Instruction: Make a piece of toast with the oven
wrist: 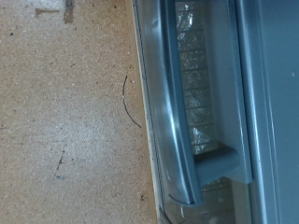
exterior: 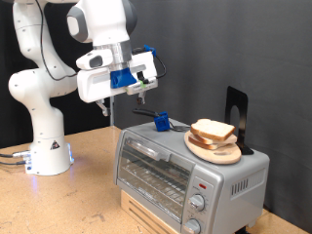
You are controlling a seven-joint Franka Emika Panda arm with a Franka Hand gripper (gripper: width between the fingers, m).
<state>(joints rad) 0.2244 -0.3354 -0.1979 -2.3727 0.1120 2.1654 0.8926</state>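
The silver toaster oven [exterior: 185,174] stands on a wooden box at the exterior view's lower right, and its glass door looks shut. Stacked slices of bread lie on a round wooden plate [exterior: 216,149] on the oven's top. My gripper [exterior: 139,91] hangs in the air above the oven's left end, apart from it and with nothing between its fingers. The wrist view looks down on the oven's door handle [wrist: 177,112] and glass [wrist: 192,75]. My fingers do not show in that view.
A blue block [exterior: 162,122] and a black stand [exterior: 237,109] sit on the oven's top, the block left of the plate and the stand behind it. Two round knobs [exterior: 198,203] are on the oven's front at the right. The cork tabletop [wrist: 65,121] spreads beside the oven. The arm's white base [exterior: 49,156] stands at the left.
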